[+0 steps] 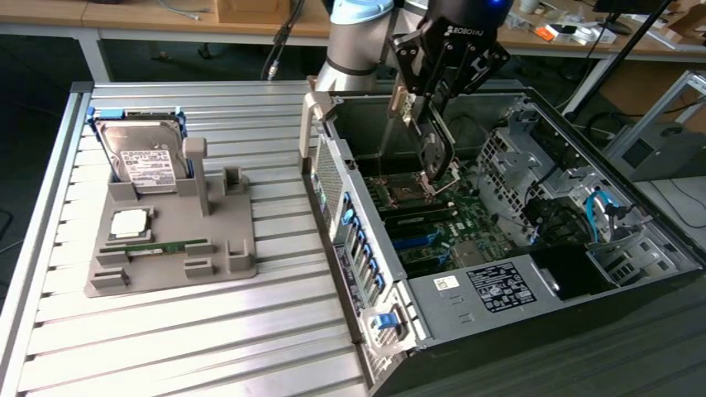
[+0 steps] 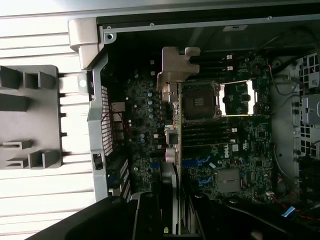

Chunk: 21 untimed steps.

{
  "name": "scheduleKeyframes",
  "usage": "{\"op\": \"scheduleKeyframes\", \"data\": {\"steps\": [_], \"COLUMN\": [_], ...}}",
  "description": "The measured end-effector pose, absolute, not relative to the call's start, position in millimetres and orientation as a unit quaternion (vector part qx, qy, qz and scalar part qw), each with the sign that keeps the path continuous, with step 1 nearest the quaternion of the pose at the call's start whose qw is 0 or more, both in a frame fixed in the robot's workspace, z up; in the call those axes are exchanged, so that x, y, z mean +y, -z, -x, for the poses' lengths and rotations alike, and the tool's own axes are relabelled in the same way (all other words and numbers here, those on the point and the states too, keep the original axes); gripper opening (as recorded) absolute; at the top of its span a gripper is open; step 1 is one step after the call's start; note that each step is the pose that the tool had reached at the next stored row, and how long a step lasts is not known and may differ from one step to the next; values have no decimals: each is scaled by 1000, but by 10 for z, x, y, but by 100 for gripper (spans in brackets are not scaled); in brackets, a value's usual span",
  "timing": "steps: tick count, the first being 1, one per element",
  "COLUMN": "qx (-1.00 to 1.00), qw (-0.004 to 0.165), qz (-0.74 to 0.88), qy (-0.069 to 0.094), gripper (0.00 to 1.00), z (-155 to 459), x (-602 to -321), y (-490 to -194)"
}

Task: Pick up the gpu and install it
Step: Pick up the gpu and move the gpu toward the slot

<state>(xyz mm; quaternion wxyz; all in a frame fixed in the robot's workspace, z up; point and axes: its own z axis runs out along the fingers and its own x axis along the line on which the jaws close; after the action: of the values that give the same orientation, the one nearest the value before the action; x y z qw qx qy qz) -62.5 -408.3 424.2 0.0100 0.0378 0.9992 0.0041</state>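
The gripper (image 1: 432, 99) hung over the open case (image 1: 331, 178) with its 2 fingers (image 2: 147, 216) clamped on the gpu (image 1: 438, 153), 1 on each face of the card. The gpu stood on edge inside the case opening, above the motherboard (image 1: 441, 236) and near the CPU socket (image 1: 403, 192); whether its lower end touched the board could not be told. In the wrist view the card ran edge-on from the fingers out to its silver bracket (image 2: 177, 65), which sat just beside the socket. On the slatted tabletop (image 1: 221, 331), toward the exterior view's left of the case, a grey holder (image 1: 221, 256) carried a hard drive (image 1: 149, 157) leaning in its rear slot and a memory stick (image 1: 155, 246) standing on its long edge, both well apart from the gripper
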Motion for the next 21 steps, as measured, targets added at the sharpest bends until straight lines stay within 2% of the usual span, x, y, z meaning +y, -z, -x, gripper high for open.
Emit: {"op": "scheduleKeyframes", "data": {"steps": [21], "qx": [999], "qw": [10], "qz": [-38], "qy": [-2], "gripper": [27], "z": [562], "x": [-4096], "y": [-4198]}}
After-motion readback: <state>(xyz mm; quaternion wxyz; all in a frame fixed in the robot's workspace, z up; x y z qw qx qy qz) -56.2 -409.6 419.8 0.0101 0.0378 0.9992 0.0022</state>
